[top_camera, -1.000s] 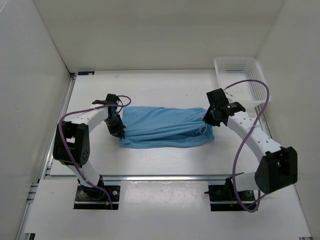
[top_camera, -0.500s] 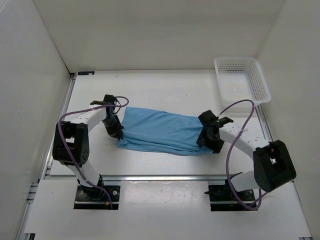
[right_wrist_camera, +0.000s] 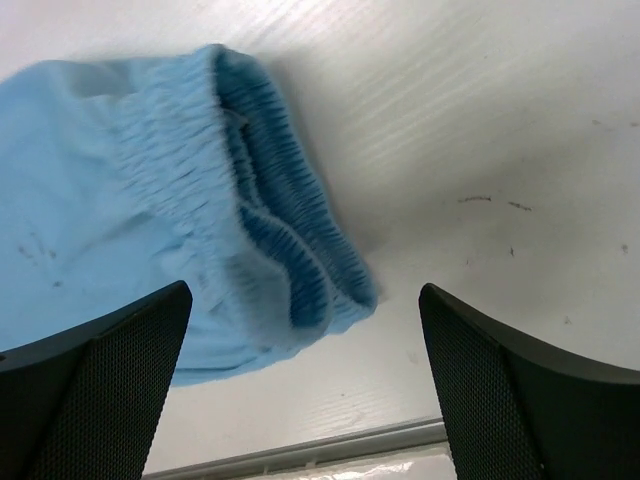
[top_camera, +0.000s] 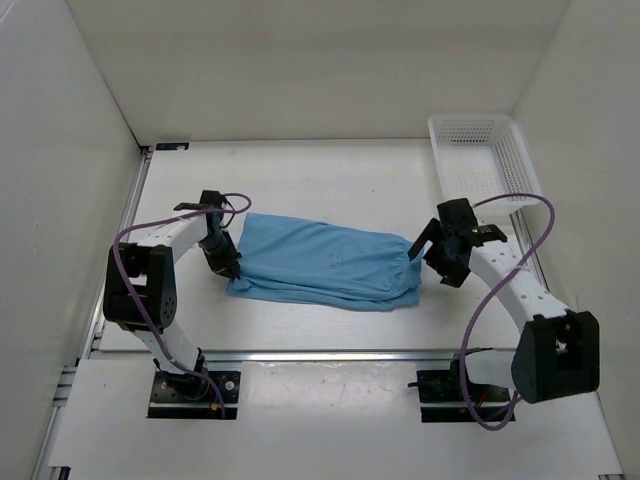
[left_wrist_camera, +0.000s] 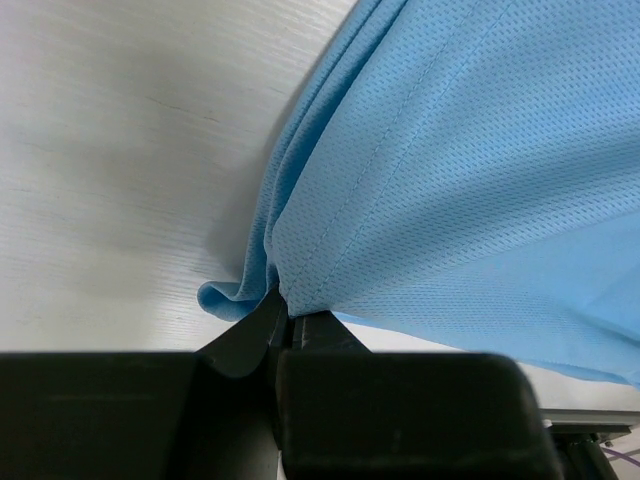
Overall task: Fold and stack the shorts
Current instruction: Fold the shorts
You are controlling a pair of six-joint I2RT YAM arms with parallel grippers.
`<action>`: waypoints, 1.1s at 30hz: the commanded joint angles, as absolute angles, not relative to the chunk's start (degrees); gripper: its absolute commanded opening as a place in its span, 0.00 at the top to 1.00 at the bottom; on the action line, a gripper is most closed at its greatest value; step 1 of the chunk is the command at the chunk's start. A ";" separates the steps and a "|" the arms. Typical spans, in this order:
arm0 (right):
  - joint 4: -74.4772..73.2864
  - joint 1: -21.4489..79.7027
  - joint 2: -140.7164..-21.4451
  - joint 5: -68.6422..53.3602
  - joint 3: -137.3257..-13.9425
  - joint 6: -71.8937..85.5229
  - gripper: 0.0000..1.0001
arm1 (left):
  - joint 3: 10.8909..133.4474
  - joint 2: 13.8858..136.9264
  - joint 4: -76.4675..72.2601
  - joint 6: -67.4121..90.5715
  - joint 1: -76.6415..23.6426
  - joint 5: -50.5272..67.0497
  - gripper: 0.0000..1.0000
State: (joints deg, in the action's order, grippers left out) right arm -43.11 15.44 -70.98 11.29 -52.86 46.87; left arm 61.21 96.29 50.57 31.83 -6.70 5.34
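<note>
The light sky-blue shorts (top_camera: 325,262) lie folded lengthwise in a long band across the middle of the table. My left gripper (top_camera: 229,268) is shut on their left end, and the left wrist view shows the fabric (left_wrist_camera: 460,170) pinched between the jaws (left_wrist_camera: 282,318). The gathered elastic waistband (right_wrist_camera: 260,200) forms the right end and rests on the table. My right gripper (top_camera: 432,252) stands wide open just right of that waistband, with nothing between its fingers (right_wrist_camera: 110,380). The drawstring is hidden.
A white plastic mesh basket (top_camera: 482,160) stands at the back right corner. White walls close in the table on the left, back and right. A metal rail (top_camera: 330,355) runs across the table, just behind the arm bases.
My right gripper has let go of the waistband end, opened wide and pulled back to the right. The shorts settled flatter. The left gripper kept its grip and shifted slightly left.
</note>
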 commanded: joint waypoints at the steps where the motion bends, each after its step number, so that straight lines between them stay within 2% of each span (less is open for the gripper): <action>1: -34.93 11.61 -74.78 -0.24 -48.53 40.88 0.01 | 60.47 94.66 50.10 30.94 -5.81 4.66 0.90; 9: -24.71 10.46 -83.23 -8.52 -40.35 42.44 0.02 | 59.41 94.13 50.10 30.41 -5.80 4.66 0.90; 12: -21.28 10.46 -85.25 -8.53 -37.80 43.68 0.17 | 59.41 94.13 50.10 30.41 -5.80 4.66 0.90; 13: -20.49 10.46 -85.78 -8.53 -37.27 44.29 0.29 | 59.41 94.13 50.10 30.41 -5.80 4.66 0.90; 15: -18.21 10.46 -86.84 -8.53 -36.47 45.08 0.41 | 59.41 94.13 50.10 30.41 -5.28 4.66 0.90; 16: -17.50 10.46 -87.45 -8.53 -35.60 45.87 0.51 | 59.41 94.13 50.10 30.41 -5.27 5.18 0.90; 19: -15.74 10.46 -87.45 -8.53 -34.37 47.02 0.60 | 59.41 94.13 50.10 30.93 -5.27 5.19 0.90; 20: -15.73 10.98 -87.45 -8.00 -34.37 47.02 0.67 | 58.80 94.13 50.10 30.94 -5.27 5.19 0.90; 22: -16.26 11.51 -86.84 -6.26 -34.89 47.54 0.74 | 58.80 94.13 49.58 30.94 -5.27 5.19 0.90; 23: -17.04 12.21 -86.84 -5.63 -35.50 47.55 0.89 | 58.80 94.13 49.57 30.94 -5.27 5.19 0.90; 25: -19.23 12.83 -86.31 -4.05 -36.64 47.55 1.00 | 58.27 94.13 49.57 30.94 -5.27 5.19 0.90; 29: -27.66 16.16 -83.15 5.86 -42.35 47.55 1.00 | 58.27 94.13 49.57 30.94 -5.27 6.76 0.90; 33: -36.37 16.88 -80.25 15.63 -51.30 44.92 1.00 | 58.80 94.13 49.57 32.95 -9.31 7.46 0.90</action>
